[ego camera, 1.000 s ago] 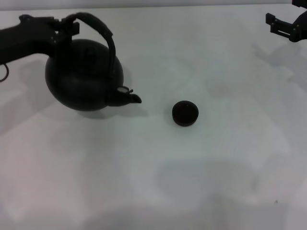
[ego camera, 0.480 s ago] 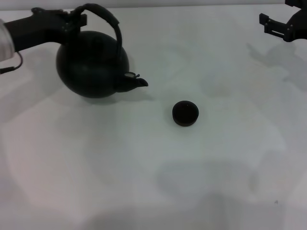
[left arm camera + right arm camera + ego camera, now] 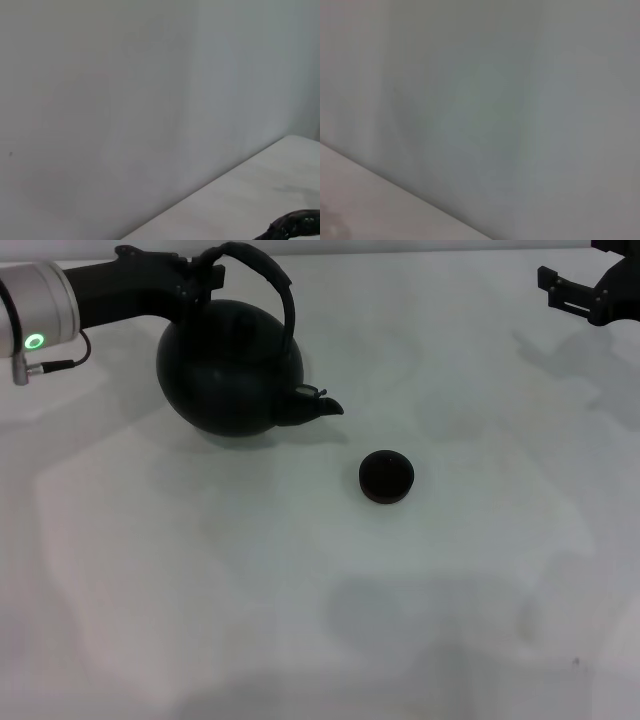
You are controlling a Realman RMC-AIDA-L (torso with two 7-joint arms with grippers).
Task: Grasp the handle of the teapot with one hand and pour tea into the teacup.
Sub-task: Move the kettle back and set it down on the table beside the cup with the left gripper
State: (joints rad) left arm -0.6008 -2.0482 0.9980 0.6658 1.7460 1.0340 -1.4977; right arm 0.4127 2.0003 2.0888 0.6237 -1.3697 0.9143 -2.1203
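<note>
On the white table (image 3: pixel 300 590), the left gripper (image 3: pixel 205 275) is clamping the round black teapot's (image 3: pixel 230 370) arched handle (image 3: pixel 270 285) (small dark teacup (image 3: pixel 386 477) sitting nearby); the right gripper is open and empty.

A plain white table (image 3: pixel 300 620) spreads below — faint grey shadows on it; a pale wall (image 3: pixel 125 100) behind.

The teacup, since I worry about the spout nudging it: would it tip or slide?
The teacup looks low and wide, so it would probably slide rather than tip. It seems small beside the teapot, so likely light and easily shoved. The smooth table may offer little grip.
</note>
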